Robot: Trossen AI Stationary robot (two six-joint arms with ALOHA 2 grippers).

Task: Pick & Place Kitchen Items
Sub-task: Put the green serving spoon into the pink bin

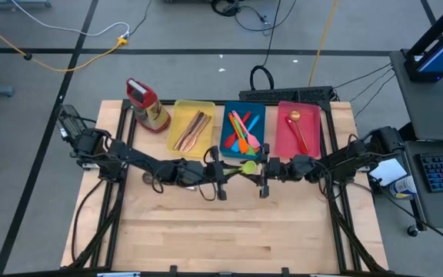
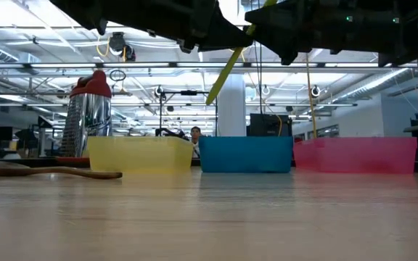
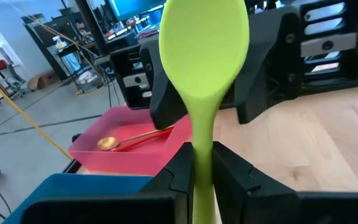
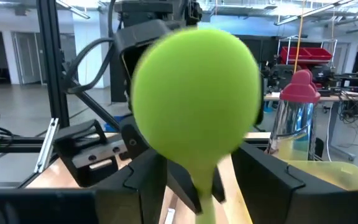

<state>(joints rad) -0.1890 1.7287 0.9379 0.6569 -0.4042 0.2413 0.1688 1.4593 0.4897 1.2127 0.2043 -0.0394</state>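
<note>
Green spoon (image 3: 202, 74) clamped by its handle in my left gripper (image 3: 202, 177); my right gripper (image 4: 197, 180) seems spread wide around its bowl.

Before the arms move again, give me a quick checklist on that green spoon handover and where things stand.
1. Left pincer shut on the green spoon handle: ok, fingers clamp it on both sides.
2. Right pincer open around the spoon's bowl end: ok, its fingers stand apart either side of it, not gripping.
3. Spoon clear of the table: ok, the low view shows it hanging tilted above the trays.
4. Blue tray has room: cannot tell, several coloured utensils already lie in it.
5. Pink tray reachable: ok, it holds a gold spoon and a red utensil with bare floor left.
6. Stray wooden spoon on the table: not ok, unsorted.
</note>
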